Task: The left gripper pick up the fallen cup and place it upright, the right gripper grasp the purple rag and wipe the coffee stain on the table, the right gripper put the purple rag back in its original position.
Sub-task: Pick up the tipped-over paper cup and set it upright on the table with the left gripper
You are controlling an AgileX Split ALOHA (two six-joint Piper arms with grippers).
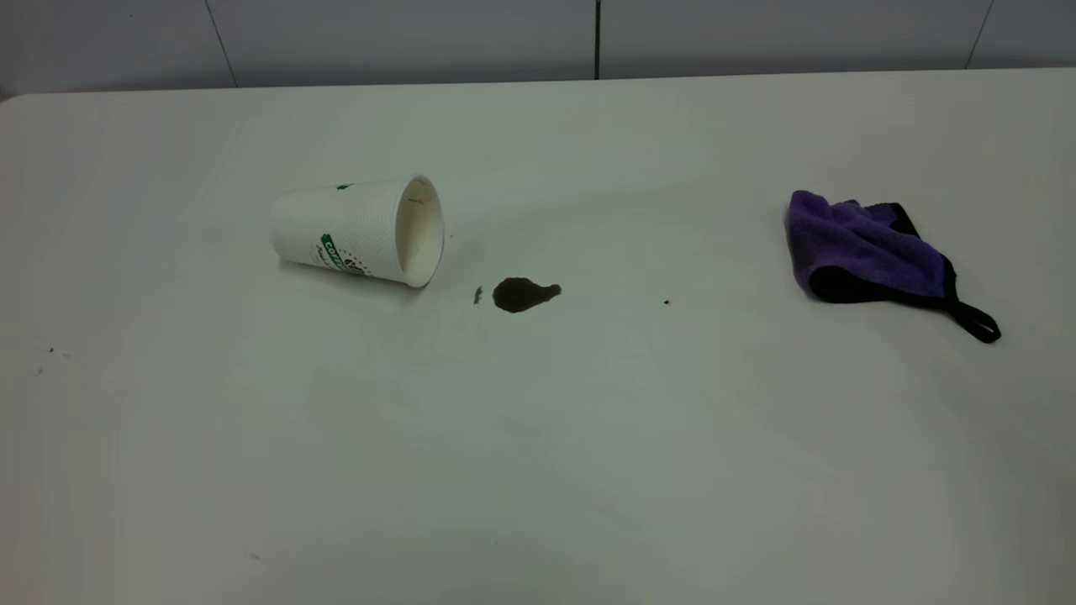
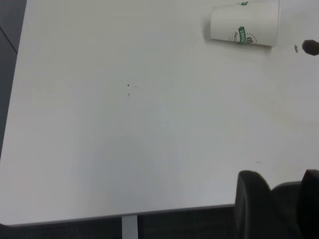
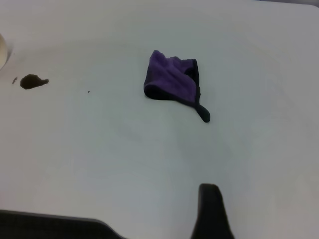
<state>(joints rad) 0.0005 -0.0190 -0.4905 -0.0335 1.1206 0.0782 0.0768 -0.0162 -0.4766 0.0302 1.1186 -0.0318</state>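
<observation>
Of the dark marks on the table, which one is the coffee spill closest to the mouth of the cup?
The big brown blot, just right of the fallen cup; the dot toward the purple rag is tiny and farther away.

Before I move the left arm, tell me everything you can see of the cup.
The cup is a tall white paper cup with a dimpled wall and a green banner logo. It lies on its side on the table, mouth turned toward the coffee stain and a little toward the exterior camera, its cream inside showing a faint brown mark near the rim. Nothing but the table touches it; the stain lies close by, apart from the rim.
</observation>
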